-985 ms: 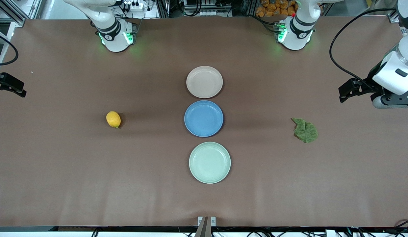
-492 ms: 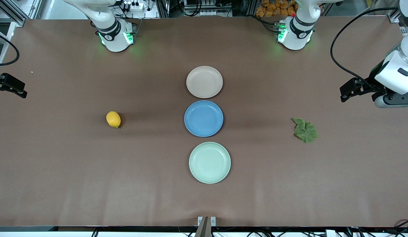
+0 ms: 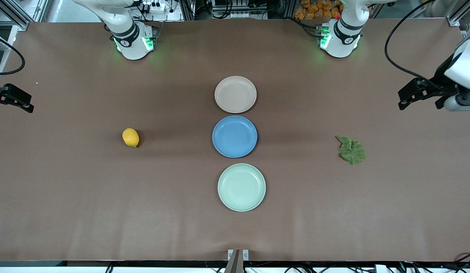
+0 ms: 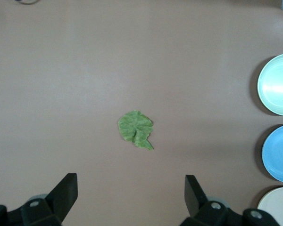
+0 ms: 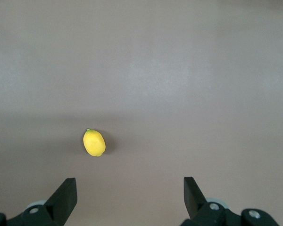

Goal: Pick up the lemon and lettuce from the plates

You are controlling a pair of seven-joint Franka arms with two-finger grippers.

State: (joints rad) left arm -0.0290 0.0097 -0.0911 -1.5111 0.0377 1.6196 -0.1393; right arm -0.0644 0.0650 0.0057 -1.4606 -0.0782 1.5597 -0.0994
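The lemon (image 3: 130, 137) lies on the bare table toward the right arm's end; it also shows in the right wrist view (image 5: 94, 142). The lettuce (image 3: 351, 150) lies flat on the table toward the left arm's end, and shows in the left wrist view (image 4: 136, 129). The beige-pinkish plate (image 3: 235, 94) and the mint green plate (image 3: 241, 187) are both empty. My left gripper (image 3: 409, 94) is open and empty, high over the table's end. My right gripper (image 3: 15, 99) is open and empty, high over the table's other end.
A blue plate (image 3: 234, 136) sits between the two other plates in a row down the table's middle. The left wrist view shows the mint plate (image 4: 276, 84), the blue plate (image 4: 279, 153) and the beige plate (image 4: 276, 205) at its edge.
My left gripper has risen and drawn away from the lettuce toward the table's end. My right gripper has shifted slightly. The lemon, lettuce and plates have not moved.
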